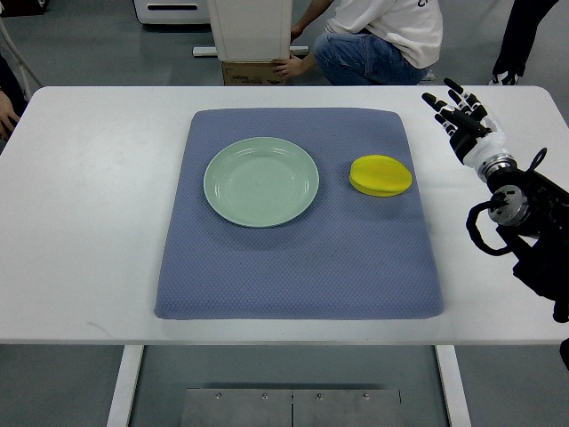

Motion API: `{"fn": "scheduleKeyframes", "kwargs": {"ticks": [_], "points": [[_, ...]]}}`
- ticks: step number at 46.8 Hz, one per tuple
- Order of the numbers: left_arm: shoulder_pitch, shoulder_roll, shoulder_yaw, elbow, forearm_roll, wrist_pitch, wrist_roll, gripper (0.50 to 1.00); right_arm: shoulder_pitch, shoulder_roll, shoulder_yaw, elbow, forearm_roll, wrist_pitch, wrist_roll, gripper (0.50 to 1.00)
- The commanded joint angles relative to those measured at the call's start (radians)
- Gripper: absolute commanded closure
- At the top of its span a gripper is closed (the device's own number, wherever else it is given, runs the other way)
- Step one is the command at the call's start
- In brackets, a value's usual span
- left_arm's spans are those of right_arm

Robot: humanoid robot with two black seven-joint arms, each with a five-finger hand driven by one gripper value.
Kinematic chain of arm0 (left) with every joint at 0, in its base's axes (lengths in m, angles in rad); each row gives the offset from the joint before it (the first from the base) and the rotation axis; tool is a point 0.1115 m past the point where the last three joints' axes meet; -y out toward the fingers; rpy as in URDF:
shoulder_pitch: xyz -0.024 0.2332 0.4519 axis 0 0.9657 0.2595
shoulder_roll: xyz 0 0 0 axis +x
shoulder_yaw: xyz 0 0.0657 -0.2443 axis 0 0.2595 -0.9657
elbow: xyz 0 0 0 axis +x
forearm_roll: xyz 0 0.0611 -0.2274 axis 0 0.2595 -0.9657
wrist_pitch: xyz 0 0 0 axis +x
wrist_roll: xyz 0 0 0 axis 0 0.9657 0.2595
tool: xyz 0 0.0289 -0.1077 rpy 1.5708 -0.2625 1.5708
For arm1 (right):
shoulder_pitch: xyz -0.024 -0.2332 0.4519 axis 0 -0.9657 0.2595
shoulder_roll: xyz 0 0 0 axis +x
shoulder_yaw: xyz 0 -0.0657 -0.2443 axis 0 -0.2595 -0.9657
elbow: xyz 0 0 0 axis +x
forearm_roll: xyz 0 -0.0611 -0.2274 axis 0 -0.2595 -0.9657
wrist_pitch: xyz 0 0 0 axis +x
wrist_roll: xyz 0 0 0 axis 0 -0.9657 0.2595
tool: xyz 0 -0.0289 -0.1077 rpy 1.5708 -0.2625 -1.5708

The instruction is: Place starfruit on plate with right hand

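A yellow starfruit [380,175] lies on the blue-grey mat [302,267], just right of a pale green plate [261,181] that holds nothing. My right hand [460,114] hovers over the white table to the right of the mat, its fingers spread and pointing away, with nothing in them. It sits roughly a hand's width right of the starfruit and slightly farther back. The right arm [520,209] comes in from the right edge. The left arm does not show.
The white table [98,222] reaches well beyond the mat on both sides. Past the far edge a person [382,40] crouches by a cardboard box [251,69]. Another person's hand [7,111] shows at the left edge.
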Motion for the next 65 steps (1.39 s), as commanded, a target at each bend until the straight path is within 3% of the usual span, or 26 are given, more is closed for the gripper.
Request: {"fn": "scheduleKeyframes", "kwargs": {"ticks": [1,65], "points": [[0.000,0.000,0.000,0.000,0.000,-0.001,0.000,0.500,0.000,0.000,0.000,-0.001,0.000,0.000,-0.001,0.500],[-0.008,0.000,0.000,0.000,0.000,-0.001,-0.005,0.500,0.002,0.005,0.003,0.000,0.000,0.000,-0.001,0.500]]}}
